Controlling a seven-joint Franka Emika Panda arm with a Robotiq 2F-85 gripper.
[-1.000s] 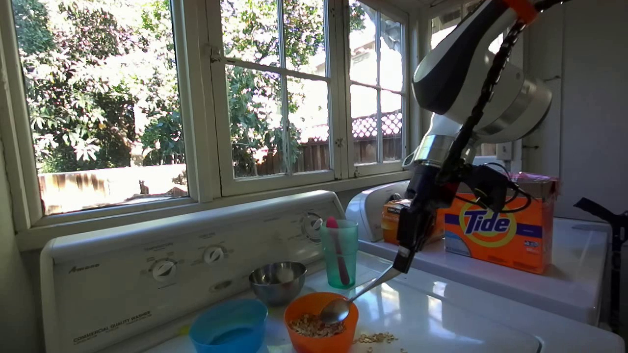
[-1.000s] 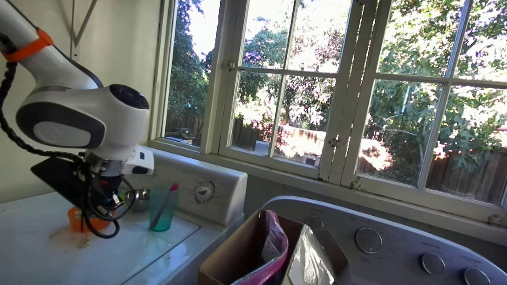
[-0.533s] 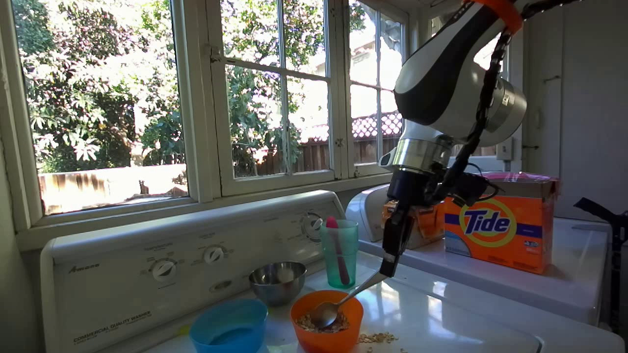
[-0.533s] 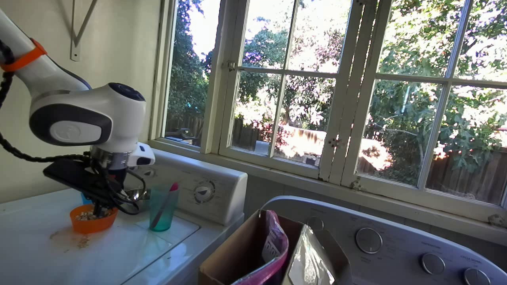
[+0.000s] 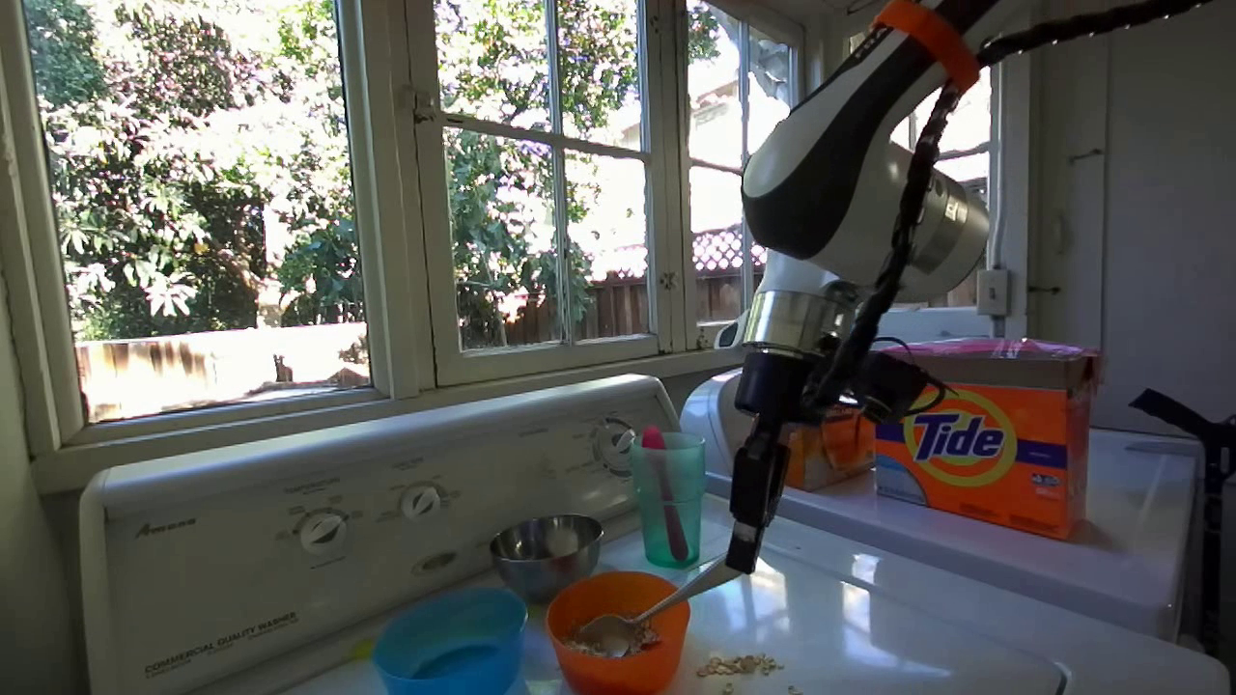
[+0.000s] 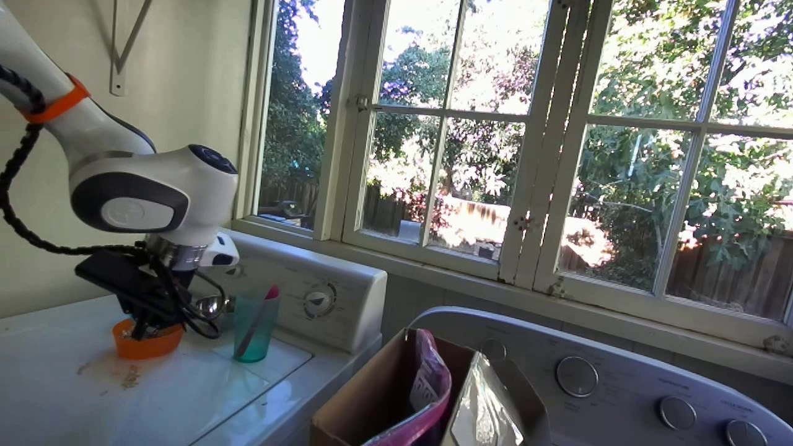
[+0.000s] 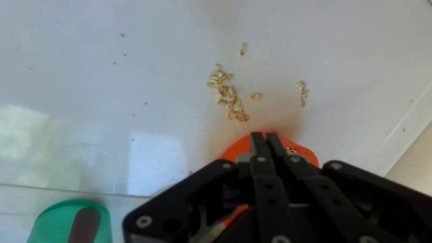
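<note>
several windows (image 5: 502, 232) behind white washer top (image 5: 869, 627), oats (image 5: 742, 665) scattered there; claw (image 5: 743, 550) pinching spoon (image 5: 676, 596).

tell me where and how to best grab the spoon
Take the spoon by its handle's upper end, probably coming from above: it slants, its head low inside the orange bowl and its handle rising past the rim to where the gripper holds it.

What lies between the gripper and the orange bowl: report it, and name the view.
A spoon: in an exterior view, it slants from the gripper down into the orange bowl.
</note>
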